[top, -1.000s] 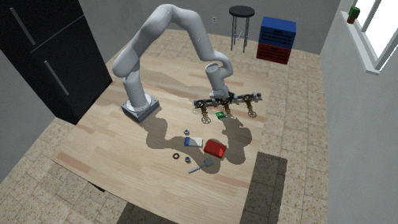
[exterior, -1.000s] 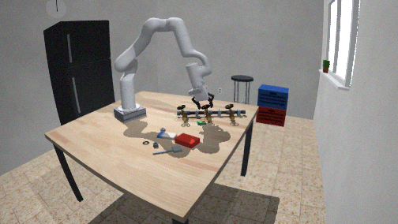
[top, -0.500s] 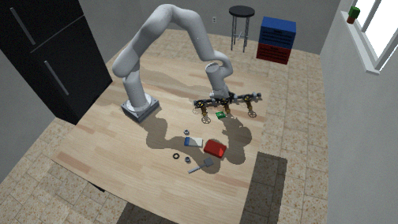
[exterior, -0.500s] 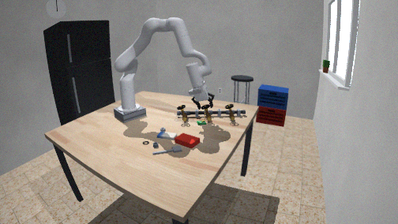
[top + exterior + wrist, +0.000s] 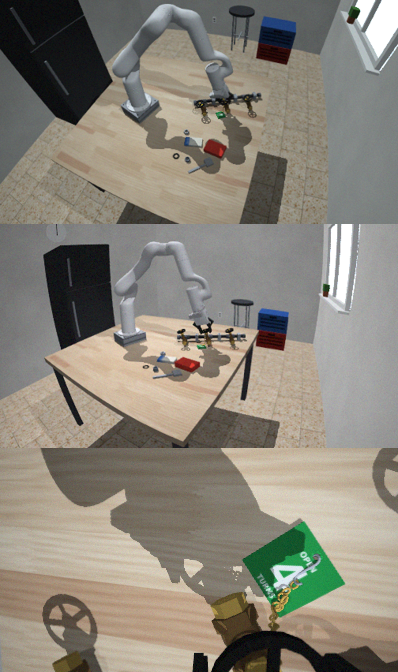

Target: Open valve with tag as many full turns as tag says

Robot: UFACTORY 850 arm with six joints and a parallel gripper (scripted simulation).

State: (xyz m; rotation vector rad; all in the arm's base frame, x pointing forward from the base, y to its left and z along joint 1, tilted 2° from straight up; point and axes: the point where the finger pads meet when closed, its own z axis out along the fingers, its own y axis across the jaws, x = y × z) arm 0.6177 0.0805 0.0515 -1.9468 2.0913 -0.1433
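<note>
A pipe (image 5: 227,100) with three brass valves lies at the far right of the table. The middle valve (image 5: 225,103) has a green tag (image 5: 220,114) chained to it. In the wrist view the tag (image 5: 293,570) reads "OPEN 4 TURNS" and hangs by a gold chain beside the brass valve body (image 5: 234,618). My gripper (image 5: 221,96) stands straight over the middle valve and is shut on its black handwheel (image 5: 272,648). It also shows in the exterior view (image 5: 205,329). The left valve (image 5: 182,332) and the right valve (image 5: 230,331) stand apart from the fingers.
A red box (image 5: 215,148), a blue and white block (image 5: 193,141), two nuts (image 5: 187,159), a black ring (image 5: 176,156) and a grey scraper (image 5: 200,166) lie nearer the table's front. A stool (image 5: 242,12) and a blue and red chest (image 5: 276,39) stand beyond the table.
</note>
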